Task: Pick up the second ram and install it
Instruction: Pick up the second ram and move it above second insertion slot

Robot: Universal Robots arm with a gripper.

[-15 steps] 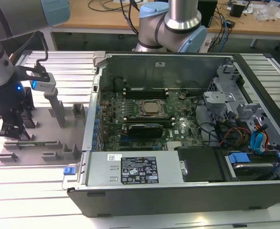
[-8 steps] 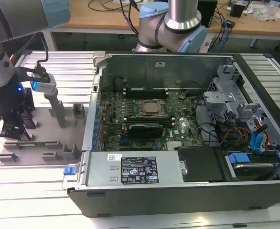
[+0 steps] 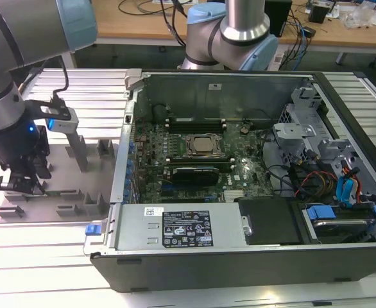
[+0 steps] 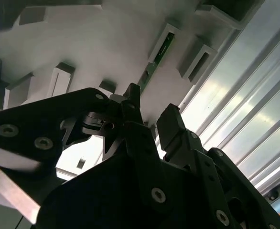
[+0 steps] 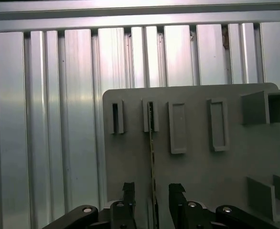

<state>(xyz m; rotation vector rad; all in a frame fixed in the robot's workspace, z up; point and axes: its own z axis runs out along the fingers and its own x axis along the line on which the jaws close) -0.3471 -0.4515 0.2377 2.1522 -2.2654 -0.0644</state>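
Your gripper [image 5: 152, 187] hangs spread astride the second ram [image 5: 152, 138], standing edge-up in its grey holder [image 5: 197, 181]; thin, probably light, stiff, fragile; grip its flat faces mid-length.

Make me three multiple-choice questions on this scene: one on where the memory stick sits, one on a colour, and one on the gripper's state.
1. Where is the second ram?
A. On edge in a slot of the holder tray
B. Seated on the motherboard
C. Flat on the aluminium table

2. What colour is the holder tray?
A. Red
B. Yellow
C. Grey

3. How does the gripper stand?
A. Shut on the second ram
B. Open, one finger on each side of the second ram
C. Open, far above the computer case

Answers:
1. A, the first wrist view shows the stick edge-on in a tray slot.
2. C, the tray is plain grey in both wrist views.
3. B, a gap shows between each finger and the stick.
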